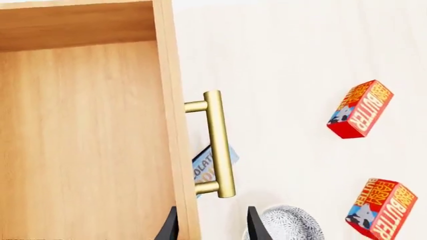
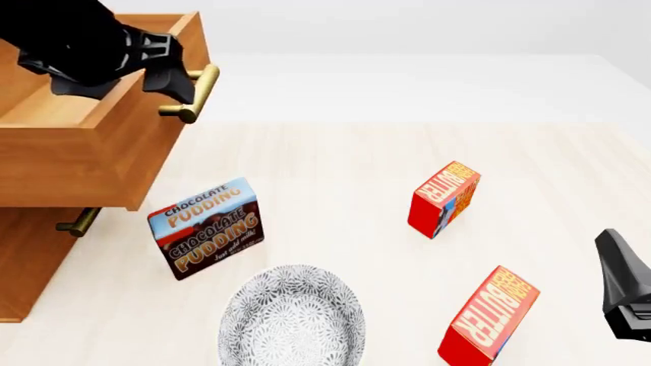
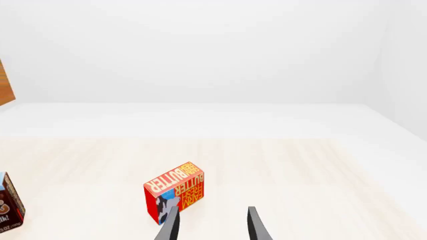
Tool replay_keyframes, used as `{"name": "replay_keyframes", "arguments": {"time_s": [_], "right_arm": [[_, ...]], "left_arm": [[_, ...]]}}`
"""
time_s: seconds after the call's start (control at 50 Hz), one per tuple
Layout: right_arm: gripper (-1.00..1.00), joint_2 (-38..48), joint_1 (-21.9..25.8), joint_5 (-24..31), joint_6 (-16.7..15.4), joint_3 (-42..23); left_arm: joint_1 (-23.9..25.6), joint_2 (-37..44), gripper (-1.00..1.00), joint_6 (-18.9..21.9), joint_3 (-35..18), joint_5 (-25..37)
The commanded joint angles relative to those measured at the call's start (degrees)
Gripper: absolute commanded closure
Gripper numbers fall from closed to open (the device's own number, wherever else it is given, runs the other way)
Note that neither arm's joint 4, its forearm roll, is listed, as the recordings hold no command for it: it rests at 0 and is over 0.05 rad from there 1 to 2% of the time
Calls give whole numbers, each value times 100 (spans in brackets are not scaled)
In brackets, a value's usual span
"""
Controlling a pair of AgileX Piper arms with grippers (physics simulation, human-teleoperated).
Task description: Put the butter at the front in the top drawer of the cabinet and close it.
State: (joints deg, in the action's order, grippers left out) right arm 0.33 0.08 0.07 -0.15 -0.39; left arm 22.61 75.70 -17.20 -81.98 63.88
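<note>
The butter at the front [image 2: 489, 316] [image 1: 381, 207] stands on the table near its front edge, right of centre. An identical carton [image 2: 444, 198] [image 1: 360, 109] stands farther back. One carton [image 3: 175, 191] shows ahead of my right gripper [image 3: 213, 227] [image 2: 623, 282], which hangs open and empty at the front right. The cabinet [image 2: 26, 267] is at the left, its top drawer [image 2: 72, 164] [image 1: 80, 135] pulled out and holding nothing. My left gripper [image 2: 173, 84] [image 1: 213, 227] is open above the drawer's front edge, by its brass handle [image 2: 194, 95] [image 1: 217, 142].
A Chocolate Pudding box [image 2: 206, 227] [image 1: 212, 167] stands just in front of the open drawer. A grey patterned bowl [image 2: 292, 316] [image 1: 288, 225] sits at the table's front, left of the front butter. The lower drawer's handle [image 2: 76, 223] pokes out beneath the open drawer.
</note>
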Motion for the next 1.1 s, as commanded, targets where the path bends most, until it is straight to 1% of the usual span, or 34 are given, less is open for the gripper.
{"name": "replay_keyframes", "arguments": {"time_s": [0.02,0.04,0.08,0.2,0.24,0.44,0.56,0.62,0.64,0.66,0.7,0.72,0.74,0.76,0.78,0.8,0.86,0.88,0.9,0.92,0.96,0.98,1.0,1.02,1.04,1.06,1.08,1.1], "right_arm": [[-100,3,-2,-8,5,7],[-100,3,-2,-8,5,7],[-100,2,-3,-8,5,7],[-100,3,-3,-8,6,7],[-100,3,-3,-8,4,7],[-100,3,-2,-8,6,7],[-100,3,-3,-8,6,7],[-100,3,-2,-8,5,7],[-100,3,-2,-8,5,7],[-100,3,-2,-8,6,7],[-100,3,-2,-8,4,7],[-100,3,-3,-8,6,7],[-100,2,-3,-8,7,7],[-100,3,-2,-8,5,7],[-100,3,-2,-8,5,7],[-100,3,-2,-8,5,7],[-100,2,-3,-8,6,7],[-100,2,-2,-8,6,7],[-100,3,-1,-8,6,7],[-100,3,-2,-8,5,7],[-100,3,-3,-8,6,7],[-100,3,-4,-8,7,7],[-100,2,-2,-8,6,7],[-100,3,-2,-8,4,7],[-100,3,-2,-8,4,7],[-100,3,-2,-8,5,7],[-100,3,-2,-8,5,7],[-100,3,-2,-8,5,7]], "left_arm": [[201,-67,-100,628,-874,300],[201,-65,-100,628,-878,303],[137,-86,-100,749,-1099,462],[76,-138,-100,942,-1207,597],[39,-184,-100,1049,-1174,601],[23,-379,-100,1331,-1030,601],[-90,-555,-100,1544,-878,601],[235,-495,-100,1710,-1210,601],[235,-493,-100,1710,-1211,601],[380,-415,-100,1834,-1262,600],[639,-288,-100,1931,-1490,601],[682,-257,-100,1986,-1538,600],[718,-229,-100,1911,-1516,588],[772,-213,-100,1987,-1528,556],[978,-179,-100,1938,-1601,462],[979,-178,-100,1938,-1602,462],[1200,-116,-100,2221,-1757,314],[1147,-156,-100,2330,-1736,273],[1218,-130,-100,2248,-1774,255],[1300,-75,-100,2301,-1699,209],[1420,-26,-100,2247,-1624,113],[1516,-3,-100,2347,-1597,17],[1566,14,-100,2285,-1583,-25],[1611,31,-100,2328,-1554,-76],[1761,116,-100,2275,-1527,-161],[1994,222,-100,2305,-1607,-375],[1975,264,-100,2286,-1494,-407],[1975,263,-100,2286,-1491,-408]]}}
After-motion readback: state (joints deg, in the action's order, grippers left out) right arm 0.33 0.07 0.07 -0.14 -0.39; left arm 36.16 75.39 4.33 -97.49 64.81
